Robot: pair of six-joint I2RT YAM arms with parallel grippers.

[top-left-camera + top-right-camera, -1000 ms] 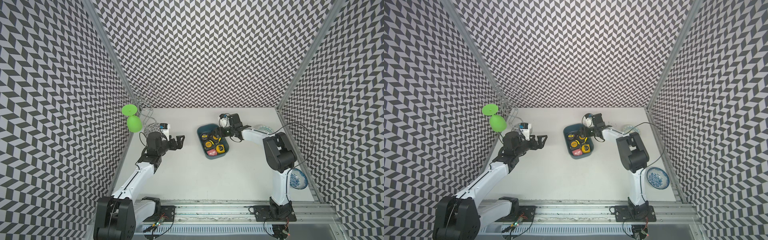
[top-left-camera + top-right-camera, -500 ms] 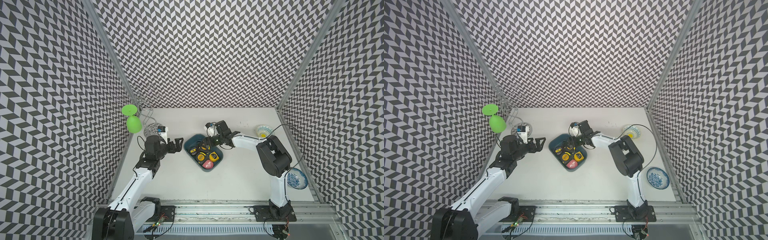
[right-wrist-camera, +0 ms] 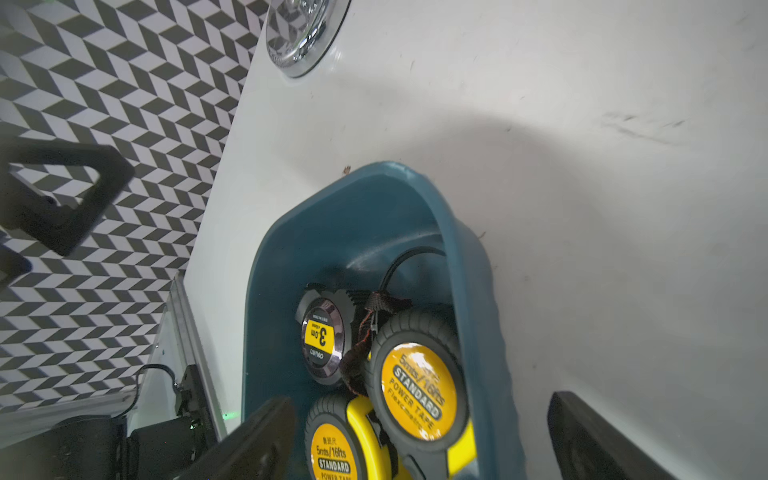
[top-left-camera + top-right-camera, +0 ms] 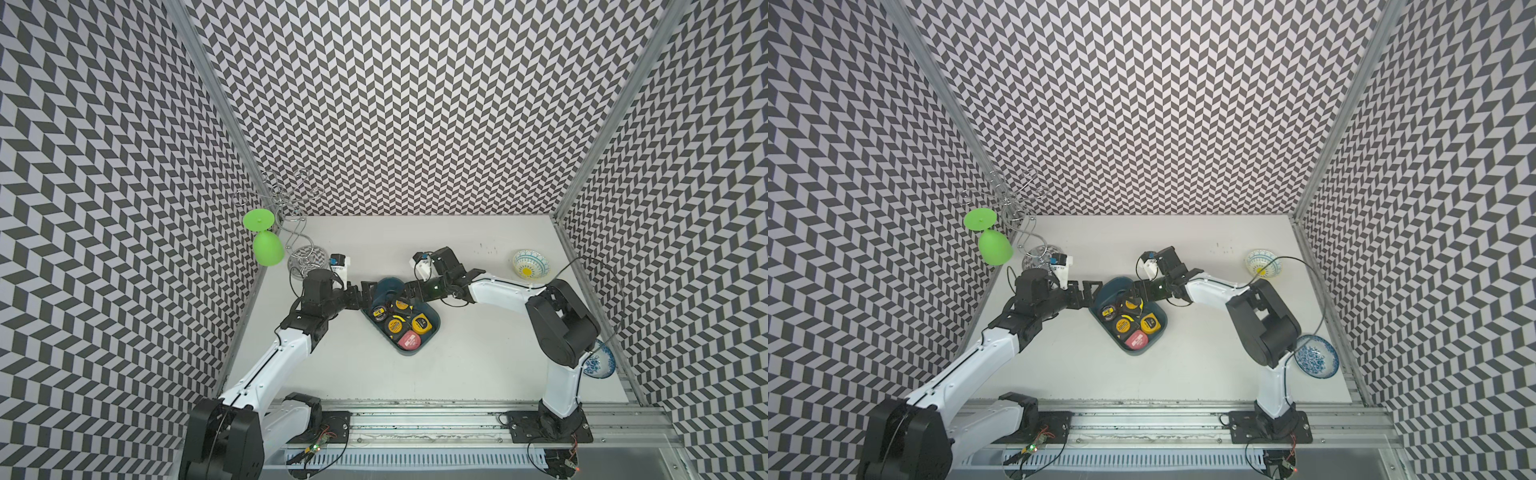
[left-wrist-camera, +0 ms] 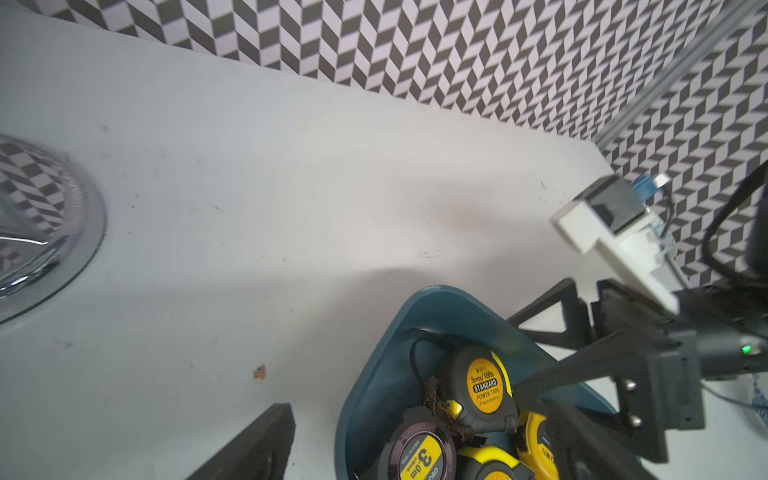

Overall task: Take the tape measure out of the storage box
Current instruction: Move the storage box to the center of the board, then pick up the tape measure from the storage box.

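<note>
Teal storage box (image 4: 432, 321) on white tabletop (image 4: 478, 357), filled with tape measures (image 4: 395, 325); left fingers (image 5: 257, 449) spread open at its left rim; right fingers (image 3: 257, 440) parted, straddling its far-right wall.

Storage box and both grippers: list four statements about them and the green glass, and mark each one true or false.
1. The storage box holds several tape measures, one of them the pink tape measure. True.
2. The right gripper is shut on a tape measure. False: it is open and holds nothing, and its jaws straddle the box's wall.
3. The left gripper is open at the box's edge. True.
4. The green glass stands upright on the table. False: it hangs upside down from the wire rack.
</note>
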